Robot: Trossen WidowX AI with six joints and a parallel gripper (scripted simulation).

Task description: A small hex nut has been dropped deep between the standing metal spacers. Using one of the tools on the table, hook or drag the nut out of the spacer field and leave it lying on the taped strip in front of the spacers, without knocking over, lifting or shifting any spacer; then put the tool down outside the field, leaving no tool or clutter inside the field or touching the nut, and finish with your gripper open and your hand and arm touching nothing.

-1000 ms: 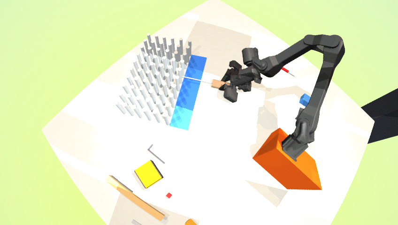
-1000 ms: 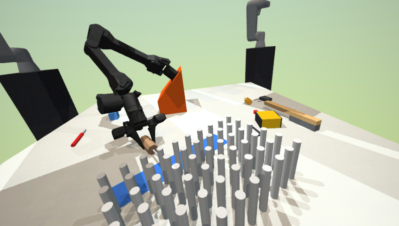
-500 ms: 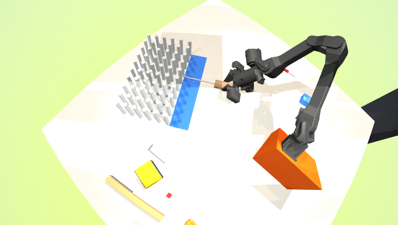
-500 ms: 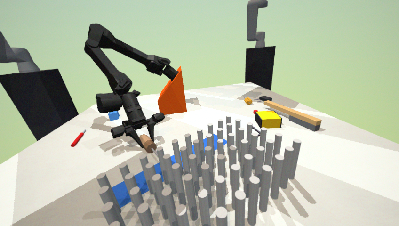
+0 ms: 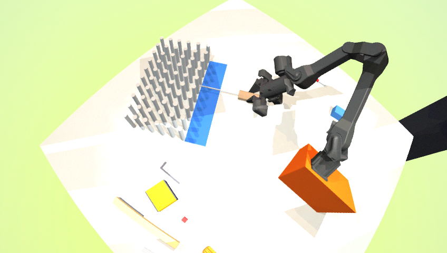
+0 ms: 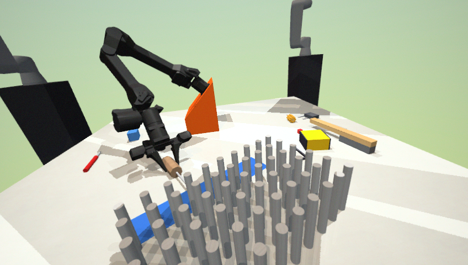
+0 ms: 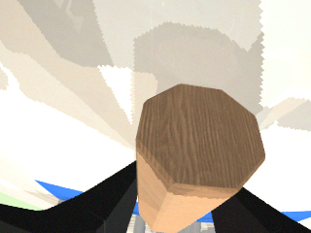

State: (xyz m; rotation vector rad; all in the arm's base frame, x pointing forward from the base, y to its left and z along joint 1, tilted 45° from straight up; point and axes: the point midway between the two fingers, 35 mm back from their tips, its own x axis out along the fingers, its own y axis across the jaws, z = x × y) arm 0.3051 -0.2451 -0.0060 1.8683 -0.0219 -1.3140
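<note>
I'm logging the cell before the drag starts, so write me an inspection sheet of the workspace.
Surface: pale, patched with shadow
Spacers: standing, none seen toppled
Strip: blue, in front of spacers
Nut: nothing seen
Tool: wooden handle, thin shaft over strip
Clutter: yellow block, red screwdriver, others
Gripper: shut on tool
Cables: nothing seen
Surroundings: dark pedestals, green backdrop
</note>
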